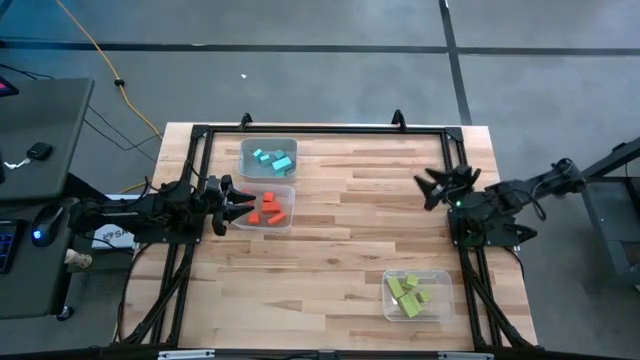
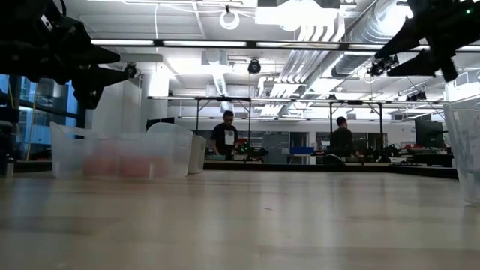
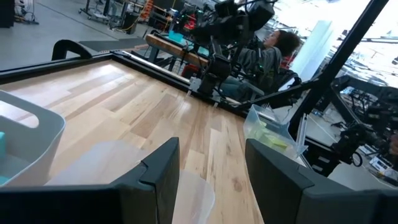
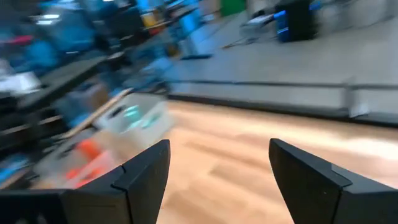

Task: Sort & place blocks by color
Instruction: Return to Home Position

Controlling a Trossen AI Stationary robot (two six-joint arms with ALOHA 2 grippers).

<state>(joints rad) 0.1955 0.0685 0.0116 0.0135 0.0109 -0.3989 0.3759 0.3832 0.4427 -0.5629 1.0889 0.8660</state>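
The blocks lie sorted in three clear bins: cyan-blue blocks (image 1: 272,157) in the far left bin, red-orange blocks (image 1: 270,208) in the bin just nearer, yellow-green blocks (image 1: 408,294) in the near right bin. My left gripper (image 1: 240,204) is open and empty, level at the left edge of the red bin. My right gripper (image 1: 432,186) is open and empty at the table's right side, raised above the wood. In the right wrist view the red-orange blocks (image 4: 87,158) and cyan-blue blocks (image 4: 132,115) show blurred beyond the fingers.
A black frame (image 1: 320,130) runs round the table's far, left and right sides. Bare wood (image 1: 350,220) lies between the bins. The green bin (image 2: 466,150) stands at the right in the low view; people stand at benches far behind the table.
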